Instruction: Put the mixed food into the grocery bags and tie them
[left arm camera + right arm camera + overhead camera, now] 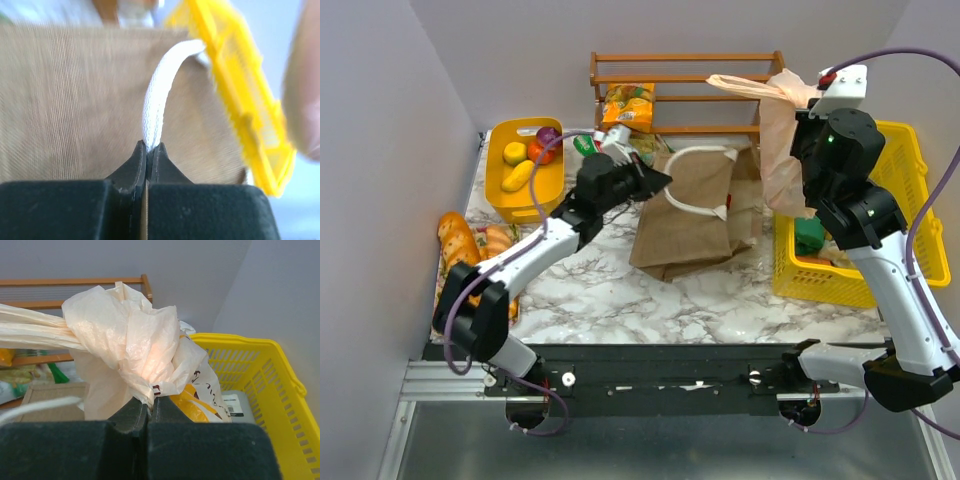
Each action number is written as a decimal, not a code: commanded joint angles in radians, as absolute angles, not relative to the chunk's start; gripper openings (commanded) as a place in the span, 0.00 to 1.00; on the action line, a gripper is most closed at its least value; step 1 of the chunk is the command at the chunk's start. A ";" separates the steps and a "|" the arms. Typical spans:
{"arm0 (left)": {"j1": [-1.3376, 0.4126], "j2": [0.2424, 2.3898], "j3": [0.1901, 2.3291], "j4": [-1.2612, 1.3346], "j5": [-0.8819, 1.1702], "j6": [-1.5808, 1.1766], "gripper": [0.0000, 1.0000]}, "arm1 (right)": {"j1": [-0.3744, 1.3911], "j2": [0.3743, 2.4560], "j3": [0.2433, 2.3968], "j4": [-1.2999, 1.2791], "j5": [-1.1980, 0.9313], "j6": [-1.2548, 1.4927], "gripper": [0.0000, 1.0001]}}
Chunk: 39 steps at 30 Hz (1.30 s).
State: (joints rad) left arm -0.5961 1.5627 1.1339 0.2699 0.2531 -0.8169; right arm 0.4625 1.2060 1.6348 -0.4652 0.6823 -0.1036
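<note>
The tan jute tote (695, 225) stands upright mid-table, and my left gripper (662, 180) is shut on its white handle (159, 95) at the tote's left edge. In the left wrist view the left gripper (148, 147) pinches that strap, with the tote's weave (65, 100) behind it. My right gripper (150, 402) is shut on the bunched top of the peach plastic bag (130, 335), which hangs raised at the back right (778, 120). A yellow packet (200, 412) shows inside it. More food stays out: a green item (810, 235) in the basket and an orange packet (630, 105) on the rack.
The yellow mesh basket (905, 190) stands at the right, under the right arm. A wooden rack (685, 65) lines the back wall. A yellow tray (500, 190) of fruit and several bread loaves (455, 240) sit at the left. Bare marble (620, 290) lies in front of the tote.
</note>
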 commanded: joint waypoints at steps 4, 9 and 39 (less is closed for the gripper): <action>-0.401 1.352 0.986 0.304 0.124 -0.778 0.00 | 0.459 1.226 1.625 -0.512 0.375 -0.003 0.01; -0.284 1.295 0.933 0.247 0.176 -0.739 0.00 | 0.489 1.301 1.614 -0.538 0.215 0.060 0.01; -0.014 1.203 0.989 0.012 0.394 -0.580 0.00 | 0.727 1.930 1.653 -0.439 0.094 0.225 0.01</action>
State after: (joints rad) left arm -0.0868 1.2560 0.9672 0.0101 0.3386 -0.5831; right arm 0.7067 1.9823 1.8812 -0.4736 0.1020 0.1562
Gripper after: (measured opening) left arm 0.030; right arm 0.034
